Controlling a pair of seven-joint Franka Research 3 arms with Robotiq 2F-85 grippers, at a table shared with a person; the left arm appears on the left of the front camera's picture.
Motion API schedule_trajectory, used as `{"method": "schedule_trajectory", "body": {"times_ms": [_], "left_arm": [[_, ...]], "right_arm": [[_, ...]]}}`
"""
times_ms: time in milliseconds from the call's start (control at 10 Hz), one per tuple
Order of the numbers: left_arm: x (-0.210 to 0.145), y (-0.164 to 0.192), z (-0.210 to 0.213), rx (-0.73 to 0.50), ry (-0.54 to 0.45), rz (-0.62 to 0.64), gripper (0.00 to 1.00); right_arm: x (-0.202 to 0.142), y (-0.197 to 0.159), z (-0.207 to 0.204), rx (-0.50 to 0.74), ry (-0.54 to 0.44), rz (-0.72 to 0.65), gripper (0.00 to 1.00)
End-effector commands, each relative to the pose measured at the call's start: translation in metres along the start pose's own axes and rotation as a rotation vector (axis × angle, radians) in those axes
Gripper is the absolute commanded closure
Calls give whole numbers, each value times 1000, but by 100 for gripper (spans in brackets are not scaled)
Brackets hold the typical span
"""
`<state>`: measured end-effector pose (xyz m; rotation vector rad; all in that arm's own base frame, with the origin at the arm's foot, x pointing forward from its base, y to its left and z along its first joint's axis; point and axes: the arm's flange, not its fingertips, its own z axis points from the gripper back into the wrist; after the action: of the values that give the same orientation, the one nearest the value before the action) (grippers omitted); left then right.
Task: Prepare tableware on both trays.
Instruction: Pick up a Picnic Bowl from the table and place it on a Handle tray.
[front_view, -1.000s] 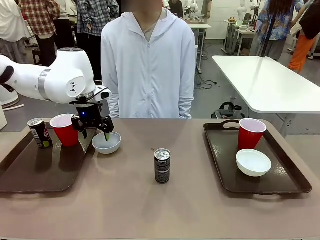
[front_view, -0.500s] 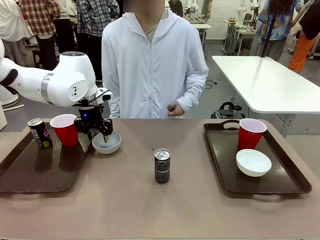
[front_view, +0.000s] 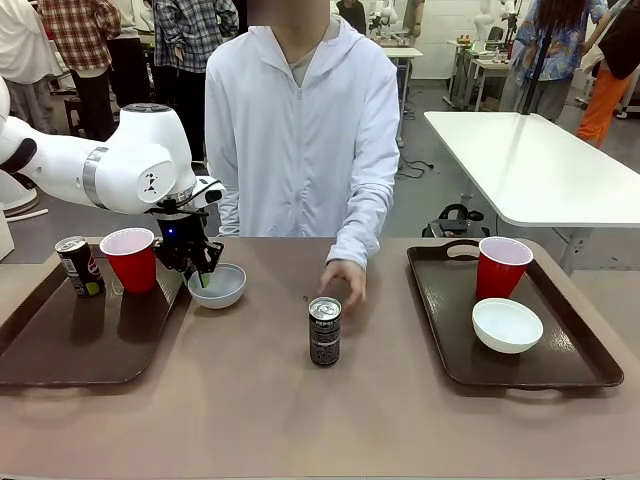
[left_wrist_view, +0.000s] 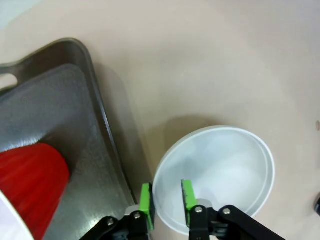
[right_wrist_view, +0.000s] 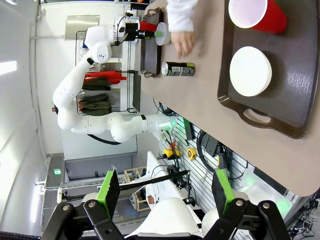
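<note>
Two green left tool (left_wrist_view: 166, 197) pads (left_wrist_view: 188, 194) straddle a round white bowl (left_wrist_view: 225, 170) rim

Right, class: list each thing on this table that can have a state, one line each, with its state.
left gripper: astride rim of left bowl, grip unclear
right gripper: open, empty
left bowl: upright, on table beside left tray
middle can: upright on table, person's hand near
left cup: upright on left tray
left can: upright on left tray
right cup: upright on right tray
right bowl: upright on right tray
</note>
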<state>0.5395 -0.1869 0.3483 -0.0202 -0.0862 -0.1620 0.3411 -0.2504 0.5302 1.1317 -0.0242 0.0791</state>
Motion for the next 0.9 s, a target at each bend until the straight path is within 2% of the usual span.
{"method": "schedule_trajectory", "body": {"times_ms": [0, 100, 200, 300, 600, 800], "left_arm": [[2, 1, 3, -2, 4, -17, 77], [1, 1, 6, -3, 9, -21, 100], [-2, 1, 9, 7, 11, -30, 94], [-5, 1, 12, 12, 16, -42, 100], [-31, 1, 42, 28, 76, -72, 100], [-64, 4, 80, 25, 107, -93, 100]], "right_arm": [[-5, -3, -4, -11, -1, 2, 4], [-5, -3, -4, -11, -1, 2, 4], [-5, -3, -4, -11, -1, 2, 4], [-5, -3, -4, -11, -1, 2, 4], [-5, -3, -4, -11, -1, 2, 4], [-5, -3, -4, -11, -1, 2, 4]]}}
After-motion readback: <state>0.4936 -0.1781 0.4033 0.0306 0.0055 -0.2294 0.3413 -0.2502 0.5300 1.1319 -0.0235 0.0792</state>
